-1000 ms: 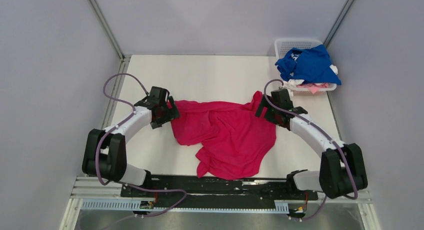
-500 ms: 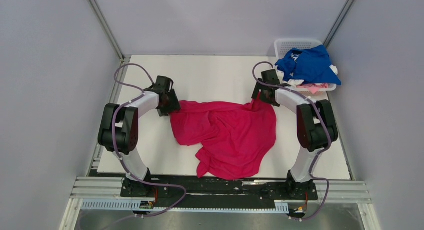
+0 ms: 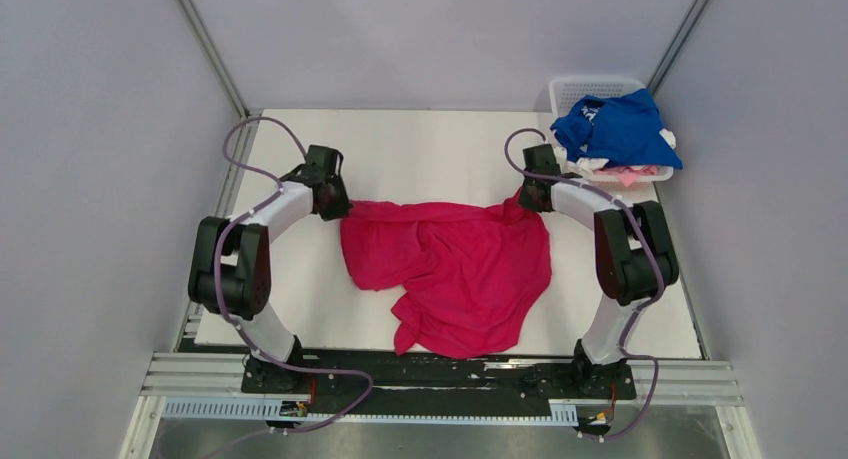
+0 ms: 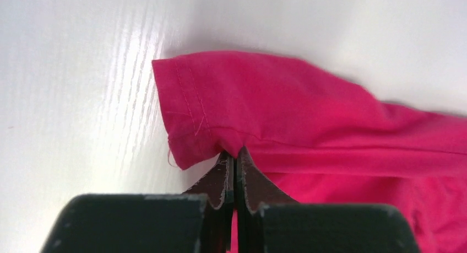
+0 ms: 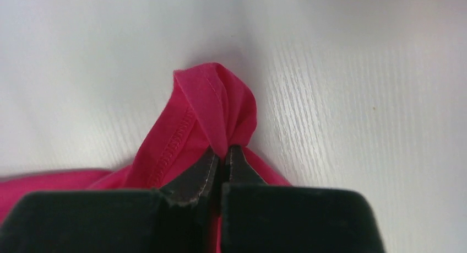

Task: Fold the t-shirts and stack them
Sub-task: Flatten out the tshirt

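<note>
Magenta t-shirt (image 3: 450, 274) isn't spreading yet as I've only just gripped it, left gripper (image 4: 234, 156) and right gripper (image 5: 223, 154) both pinching its hem shut.

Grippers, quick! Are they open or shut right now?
Left gripper: shut on a hemmed corner of the magenta shirt.
Right gripper: shut on that shirt's bunched edge.

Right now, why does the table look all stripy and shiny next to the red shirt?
Left wrist view: light glares off the table in bright streaks beside the t-shirt. Right wrist view: the same streaks, to the right of the pinched cloth. Top view: even light, only soft shadows, no streaky glare.
</note>
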